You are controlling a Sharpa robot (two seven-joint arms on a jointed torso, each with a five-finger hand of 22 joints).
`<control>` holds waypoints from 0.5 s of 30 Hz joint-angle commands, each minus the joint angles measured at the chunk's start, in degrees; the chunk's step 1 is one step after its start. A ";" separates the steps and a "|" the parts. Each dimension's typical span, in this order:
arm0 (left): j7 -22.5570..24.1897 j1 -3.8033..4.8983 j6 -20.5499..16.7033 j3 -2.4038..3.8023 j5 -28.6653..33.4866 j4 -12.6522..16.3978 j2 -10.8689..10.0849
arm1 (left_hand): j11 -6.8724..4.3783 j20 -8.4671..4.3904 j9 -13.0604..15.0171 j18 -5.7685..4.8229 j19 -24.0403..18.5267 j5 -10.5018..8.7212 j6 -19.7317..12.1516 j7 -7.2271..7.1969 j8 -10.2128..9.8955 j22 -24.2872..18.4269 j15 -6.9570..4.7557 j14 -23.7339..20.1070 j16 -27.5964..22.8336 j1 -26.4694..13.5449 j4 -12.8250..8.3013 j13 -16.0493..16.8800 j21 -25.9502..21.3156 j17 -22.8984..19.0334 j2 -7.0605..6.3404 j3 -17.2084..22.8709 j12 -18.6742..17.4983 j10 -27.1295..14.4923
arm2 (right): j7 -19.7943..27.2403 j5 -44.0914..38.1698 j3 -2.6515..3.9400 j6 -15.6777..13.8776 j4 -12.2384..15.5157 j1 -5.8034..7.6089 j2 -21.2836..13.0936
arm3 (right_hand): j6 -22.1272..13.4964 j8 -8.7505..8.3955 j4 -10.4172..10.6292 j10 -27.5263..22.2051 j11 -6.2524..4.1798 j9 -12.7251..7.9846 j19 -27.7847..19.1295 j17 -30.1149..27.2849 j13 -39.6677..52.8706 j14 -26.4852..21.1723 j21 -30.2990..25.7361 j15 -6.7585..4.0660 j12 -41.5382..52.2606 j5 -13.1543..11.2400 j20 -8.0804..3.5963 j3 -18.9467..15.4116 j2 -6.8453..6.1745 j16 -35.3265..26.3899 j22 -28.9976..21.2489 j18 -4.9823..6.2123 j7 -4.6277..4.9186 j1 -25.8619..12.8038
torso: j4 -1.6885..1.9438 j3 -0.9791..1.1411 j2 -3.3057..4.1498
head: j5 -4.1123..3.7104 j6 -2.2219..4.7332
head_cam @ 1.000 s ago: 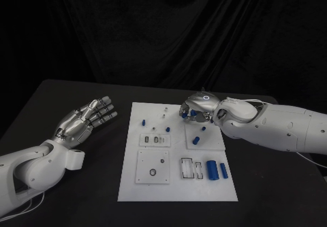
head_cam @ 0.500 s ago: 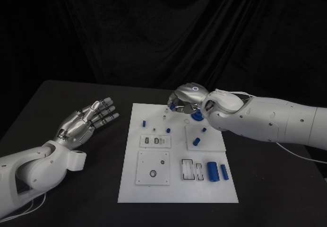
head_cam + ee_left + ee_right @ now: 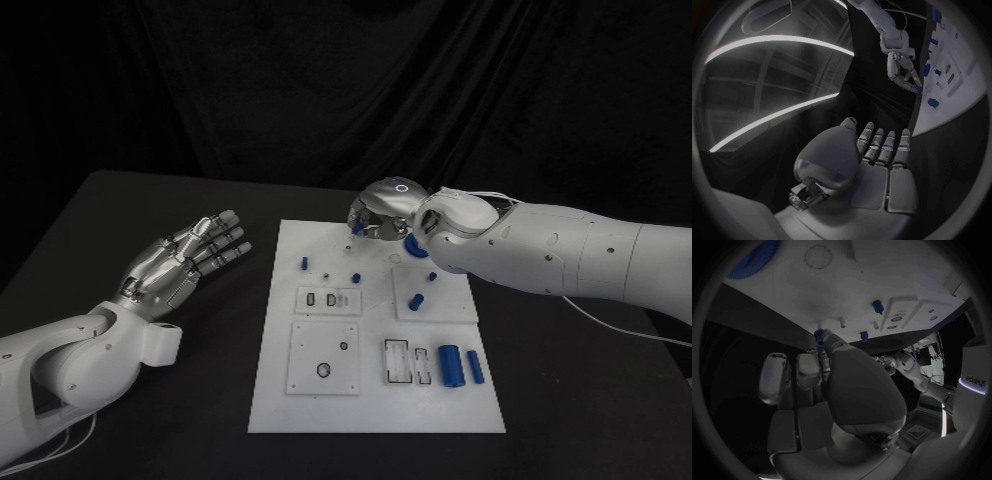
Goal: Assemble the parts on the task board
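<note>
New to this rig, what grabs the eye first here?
The right hand, hanging over the far edge of the white task board, pinching a small blue part at its fingertips. Next, the left hand, open and palm sideways over the black table, left of the board, holding nothing. Then two blue cylinders lying side by side near the board's near right corner.

Black table [image 3: 173, 215], apparently dark drapes [image 3: 346, 90] behind.
</note>
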 commanded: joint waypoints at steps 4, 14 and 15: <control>4.82 -0.02 0.83 0.04 0.21 -0.30 0.51 | -0.04 -0.02 0.04 -0.11 -0.35 0.28 0.36 -0.04 -0.33 -0.09 0.14 -0.19 -0.24 0.59 -0.01 0.06 -0.24 0.05 0.09 0.38 -0.07 -0.29 | -0.99 0.16 0.08 2.50 -1.10 -0.12 0.70 | -0.69 -0.21 0.34 -0.88 0.20 3.32 0.21 0.11 -0.04 0.03 0.20 0.55 -0.36 -0.41 0.30 -0.13 -0.67 0.22 0.14 -0.70 0.04 -0.22 | 0.14 -0.10 0.21 | -0.31 0.12; 4.71 -0.02 1.03 0.04 0.21 -0.53 0.72 | -0.05 -0.02 0.04 -0.11 -0.36 0.39 0.36 -0.03 -0.34 -0.09 0.13 -0.22 -0.25 0.66 -0.02 0.06 -0.25 0.05 0.09 0.42 -0.10 -0.32 | -1.14 0.16 0.12 2.94 -2.35 -0.44 1.54 | -1.28 -0.50 0.47 -1.41 0.43 3.40 0.09 0.10 0.00 -0.13 0.10 0.75 -0.61 -0.63 0.48 -0.18 -0.74 0.17 0.11 -0.68 0.07 -0.33 | 0.04 -0.04 0.19 | -0.25 -0.29; 4.71 -0.02 1.04 0.04 0.21 -0.54 0.73 | -0.05 -0.02 0.04 -0.11 -0.36 0.39 0.36 -0.03 -0.34 -0.09 0.13 -0.22 -0.25 0.66 -0.02 0.06 -0.25 0.05 0.09 0.42 -0.10 -0.32 | -1.18 0.16 0.12 3.07 -2.50 -0.46 1.65 | -1.36 -0.53 0.49 -1.58 0.49 3.43 0.05 0.06 0.00 -0.18 0.06 0.80 -0.68 -0.66 0.53 -0.17 -0.74 0.14 0.09 -0.67 0.06 -0.33 | 0.02 -0.03 0.16 | -0.28 -0.27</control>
